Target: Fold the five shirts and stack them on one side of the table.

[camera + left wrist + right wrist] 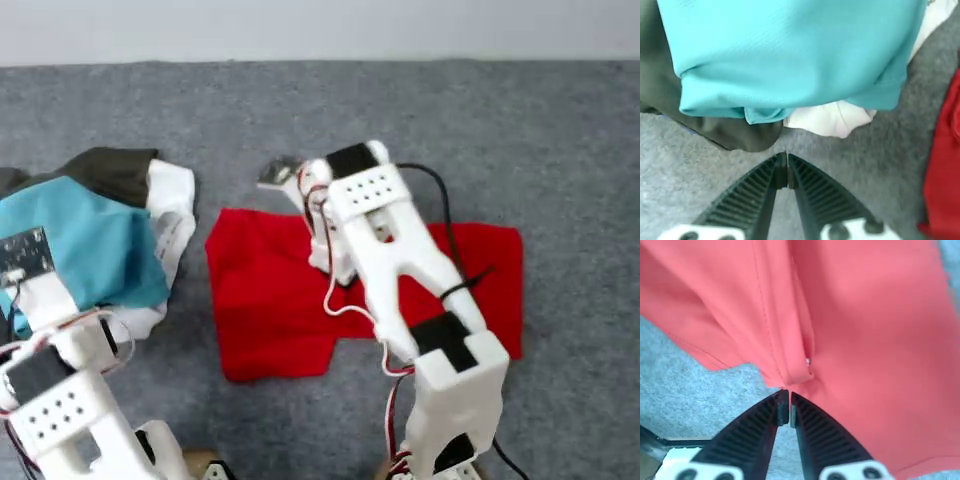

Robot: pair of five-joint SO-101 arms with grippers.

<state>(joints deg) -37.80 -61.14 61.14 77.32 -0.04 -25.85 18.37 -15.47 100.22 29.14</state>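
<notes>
The high camera is looking steeply down over the grey table (560, 130) from the arms' side, taking in both arms from behind and a strip of pale wall (320, 30) along the far edge. The left wrist camera is sitting just behind the left gripper (787, 157), looking out along it from close above the teal shirt (790, 50), with the red shirt (945, 165) coming in at one border. The right wrist camera is looking past the right gripper (785, 394) from nearer still, close against that red cloth. The high view is sharing the teal shirt with the left wrist view and the red shirt with both wrist views.
</notes>
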